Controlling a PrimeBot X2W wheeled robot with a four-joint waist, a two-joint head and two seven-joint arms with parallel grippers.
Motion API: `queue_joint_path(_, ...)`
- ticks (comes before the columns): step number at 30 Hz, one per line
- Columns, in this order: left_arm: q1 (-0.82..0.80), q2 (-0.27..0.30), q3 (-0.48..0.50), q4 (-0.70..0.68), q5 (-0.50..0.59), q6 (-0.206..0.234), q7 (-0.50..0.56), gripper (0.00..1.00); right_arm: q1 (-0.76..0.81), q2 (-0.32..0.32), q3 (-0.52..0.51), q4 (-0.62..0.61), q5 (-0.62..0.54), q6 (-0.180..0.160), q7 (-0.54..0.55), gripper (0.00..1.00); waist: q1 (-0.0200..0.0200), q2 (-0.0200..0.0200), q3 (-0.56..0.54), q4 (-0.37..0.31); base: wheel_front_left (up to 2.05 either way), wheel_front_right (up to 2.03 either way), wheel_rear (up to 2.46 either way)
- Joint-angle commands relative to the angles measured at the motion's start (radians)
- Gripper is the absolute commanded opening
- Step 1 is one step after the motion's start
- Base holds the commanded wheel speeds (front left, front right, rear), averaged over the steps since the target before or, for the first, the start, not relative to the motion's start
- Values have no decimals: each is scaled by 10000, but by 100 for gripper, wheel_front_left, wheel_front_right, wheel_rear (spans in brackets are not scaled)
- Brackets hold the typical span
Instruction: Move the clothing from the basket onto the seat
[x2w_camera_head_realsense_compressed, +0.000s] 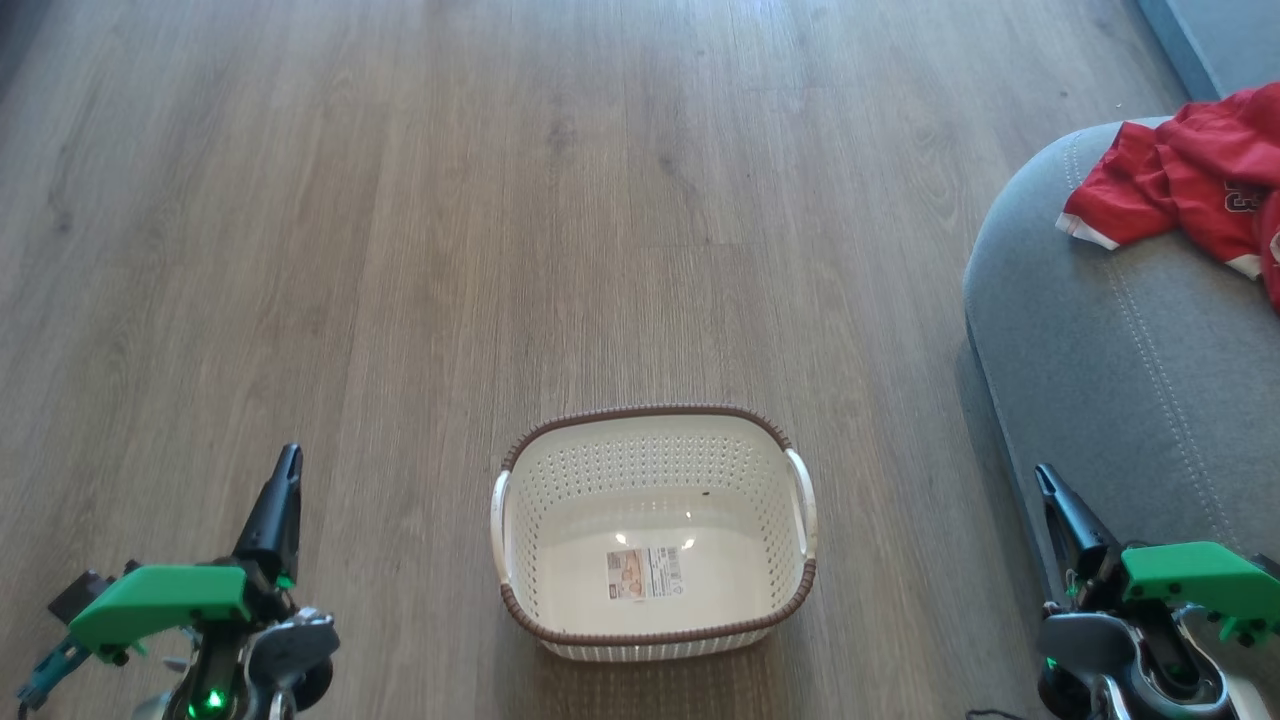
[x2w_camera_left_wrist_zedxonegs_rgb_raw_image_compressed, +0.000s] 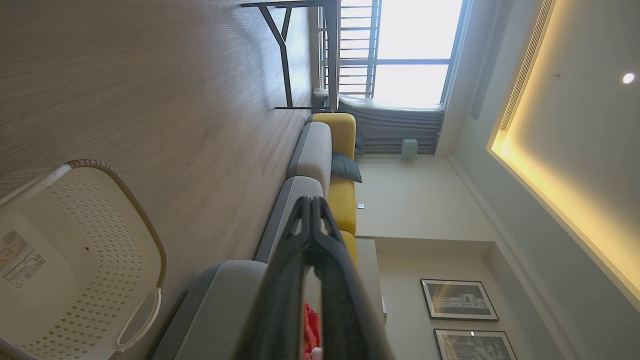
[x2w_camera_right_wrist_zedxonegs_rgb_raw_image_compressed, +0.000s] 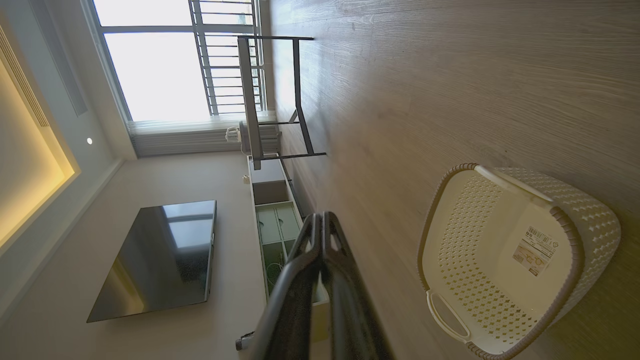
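The cream basket (x2w_camera_head_realsense_compressed: 652, 535) with a brown rim stands on the wood floor between my arms, holding nothing but the label on its floor; it also appears as the basket (x2w_camera_left_wrist_zedxonegs_rgb_raw_image_compressed: 75, 260) and the basket (x2w_camera_right_wrist_zedxonegs_rgb_raw_image_compressed: 505, 260). Red clothing (x2w_camera_head_realsense_compressed: 1190, 185) with white trim lies bunched on the grey seat (x2w_camera_head_realsense_compressed: 1110, 350) at the right; a sliver of red clothing (x2w_camera_left_wrist_zedxonegs_rgb_raw_image_compressed: 311, 327) peeks past my left fingers. My left gripper (x2w_camera_head_realsense_compressed: 290, 460) rests at lower left, shut and holding nothing. My right gripper (x2w_camera_head_realsense_compressed: 1043, 475) rests at lower right beside the seat's edge, shut and holding nothing.
Bare wood floor (x2w_camera_head_realsense_compressed: 500, 200) stretches ahead and to the left. Further along the wall sit grey and yellow sofa sections (x2w_camera_left_wrist_zedxonegs_rgb_raw_image_compressed: 325, 155), a dark-framed table (x2w_camera_right_wrist_zedxonegs_rgb_raw_image_compressed: 270, 100), a television (x2w_camera_right_wrist_zedxonegs_rgb_raw_image_compressed: 160, 255) and a low cabinet (x2w_camera_right_wrist_zedxonegs_rgb_raw_image_compressed: 272, 215).
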Motion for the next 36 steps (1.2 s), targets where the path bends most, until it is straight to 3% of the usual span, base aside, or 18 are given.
queue_joint_path(1,-558,45,365,-294,-12,-69,73,0,-480,-141,173,-370,59,71,77,0,0,0,0,0,0,0,0)
queue_joint_path(36,-558,42,370,-295,-8,-69,77,0,-480,-141,173,-370,59,71,76,0,0,0,0,0,0,0,0)
